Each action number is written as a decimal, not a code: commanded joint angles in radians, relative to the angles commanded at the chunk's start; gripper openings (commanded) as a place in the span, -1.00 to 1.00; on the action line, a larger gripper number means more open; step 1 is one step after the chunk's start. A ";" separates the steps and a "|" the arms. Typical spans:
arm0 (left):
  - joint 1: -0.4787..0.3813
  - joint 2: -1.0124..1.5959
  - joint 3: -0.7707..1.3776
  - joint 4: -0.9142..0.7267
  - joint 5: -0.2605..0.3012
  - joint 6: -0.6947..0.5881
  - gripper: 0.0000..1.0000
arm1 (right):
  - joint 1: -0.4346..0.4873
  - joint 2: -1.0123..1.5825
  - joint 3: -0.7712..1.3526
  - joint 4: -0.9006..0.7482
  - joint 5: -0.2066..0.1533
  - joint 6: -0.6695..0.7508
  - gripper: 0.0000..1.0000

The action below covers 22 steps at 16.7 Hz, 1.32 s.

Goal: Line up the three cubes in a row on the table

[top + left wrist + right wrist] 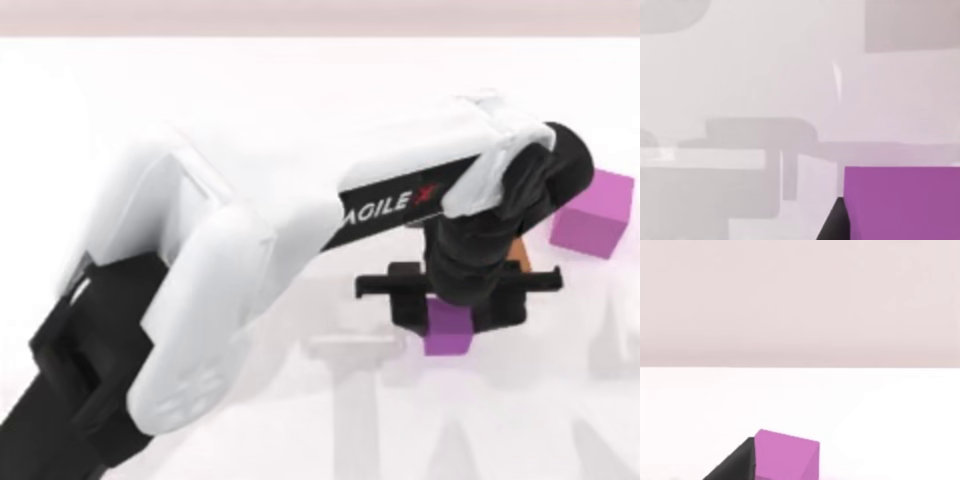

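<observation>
The left arm [250, 260] is stretched from the lower left across the frame's centre, its gripper [450, 315] right of centre, right over the small cube [447, 330]. The table [300, 420] lies open below. A sliver of the brown cube [519, 253] is seen, mostly hidden by the wrist. The large cube [593, 213] sits near the right edge.

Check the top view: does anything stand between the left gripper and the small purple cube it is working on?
Nothing visible does. The left gripper is right over the small purple cube, which shows just beneath its black body. The brown-orange cube peeks out behind the wrist, and the larger purple cube sits apart, further right on the table.
</observation>
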 joint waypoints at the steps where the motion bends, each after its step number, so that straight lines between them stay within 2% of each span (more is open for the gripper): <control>1: 0.000 0.000 0.000 0.000 0.000 0.000 0.06 | 0.000 0.000 0.000 0.000 0.000 0.000 1.00; 7: 0.000 0.000 0.000 0.000 0.000 0.000 0.96 | 0.000 0.000 0.000 0.000 0.000 0.000 1.00; 17: 0.000 0.000 0.004 -0.004 0.000 0.000 1.00 | 0.000 0.000 0.000 0.000 0.000 0.000 1.00; 22: 0.007 0.002 0.165 -0.166 0.001 -0.006 1.00 | 0.000 0.000 0.000 0.000 0.000 0.000 1.00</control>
